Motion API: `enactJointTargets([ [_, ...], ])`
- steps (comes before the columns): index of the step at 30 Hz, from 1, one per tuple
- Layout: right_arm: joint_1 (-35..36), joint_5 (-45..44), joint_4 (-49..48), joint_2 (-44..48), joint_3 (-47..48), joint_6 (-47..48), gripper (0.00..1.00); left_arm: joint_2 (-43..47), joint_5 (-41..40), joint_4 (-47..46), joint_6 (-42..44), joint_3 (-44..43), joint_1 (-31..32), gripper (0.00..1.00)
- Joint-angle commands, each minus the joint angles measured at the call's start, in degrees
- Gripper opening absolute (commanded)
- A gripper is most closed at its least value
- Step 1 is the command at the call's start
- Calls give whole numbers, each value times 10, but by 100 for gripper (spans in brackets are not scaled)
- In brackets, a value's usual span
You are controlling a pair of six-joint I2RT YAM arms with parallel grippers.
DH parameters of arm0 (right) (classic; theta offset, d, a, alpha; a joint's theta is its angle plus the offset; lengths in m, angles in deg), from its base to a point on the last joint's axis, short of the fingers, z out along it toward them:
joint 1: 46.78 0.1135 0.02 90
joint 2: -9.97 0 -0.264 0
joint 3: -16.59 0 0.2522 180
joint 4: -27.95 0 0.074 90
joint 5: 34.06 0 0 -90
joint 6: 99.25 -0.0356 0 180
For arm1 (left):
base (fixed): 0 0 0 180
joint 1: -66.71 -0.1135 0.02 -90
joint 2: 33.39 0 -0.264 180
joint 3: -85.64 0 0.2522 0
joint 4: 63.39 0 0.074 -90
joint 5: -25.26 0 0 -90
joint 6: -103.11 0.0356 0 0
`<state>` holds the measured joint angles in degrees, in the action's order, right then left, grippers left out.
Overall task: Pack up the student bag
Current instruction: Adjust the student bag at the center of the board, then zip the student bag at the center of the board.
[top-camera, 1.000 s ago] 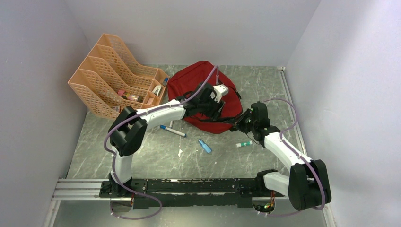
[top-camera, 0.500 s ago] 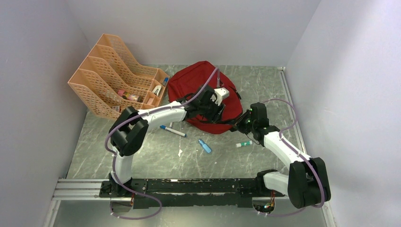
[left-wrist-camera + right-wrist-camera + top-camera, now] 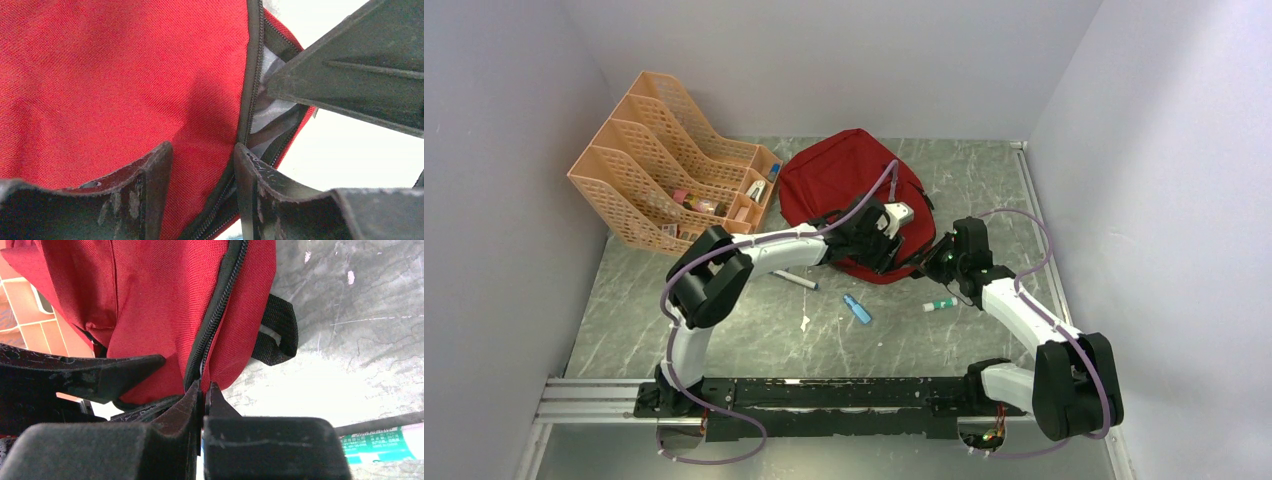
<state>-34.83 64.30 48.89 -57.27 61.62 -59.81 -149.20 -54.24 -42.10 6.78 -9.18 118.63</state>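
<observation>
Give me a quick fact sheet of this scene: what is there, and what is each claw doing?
bag: student bag, red, zipper partly open, grey lining showing
left gripper: open, jaws astride the zipper edge
right gripper: shut, pinching the bag's edge by the zipper
loose on table: pen, blue tube, green-and-white tube
back left: orange file rack

My table (image 3: 904,340) is a grey-green marbled slab, scuffed pale in places. Three plain, pale lilac-grey walls box it in: a back wall (image 3: 824,60), left wall (image 3: 494,200) and right wall (image 3: 1164,200). An aluminium rail (image 3: 584,400) runs along the near edge. An orange rack (image 3: 634,170) stands in the far left corner. The light is soft and even.
</observation>
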Motion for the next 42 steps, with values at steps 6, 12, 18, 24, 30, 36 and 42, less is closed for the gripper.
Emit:
enactJointTargets([
  [6, -4, -4, 14, 24, 19, 37, 9, 59, -45, 20, -1, -51, -6, 60],
  [12, -4, -45, 66, 48, 48, 63, 31, 128, -53, 4, -38, -32, -57, 63],
  [18, -4, -135, 133, 80, 85, 90, 44, 207, -58, -28, -99, 56, -151, 63],
  [24, -4, -122, 113, 98, 117, 161, 52, 263, -104, -8, -134, 113, -219, 64],
  [30, 30, -15, 62, 4, 190, 218, 55, 301, -102, -11, -164, 169, -264, 64],
  [36, 135, 30, 25, -136, 303, 274, 55, 328, -91, -19, -171, 200, -303, 64],
  [42, 213, 39, 68, -293, 446, 350, 51, 349, -84, -31, -166, 218, -322, 64],
])
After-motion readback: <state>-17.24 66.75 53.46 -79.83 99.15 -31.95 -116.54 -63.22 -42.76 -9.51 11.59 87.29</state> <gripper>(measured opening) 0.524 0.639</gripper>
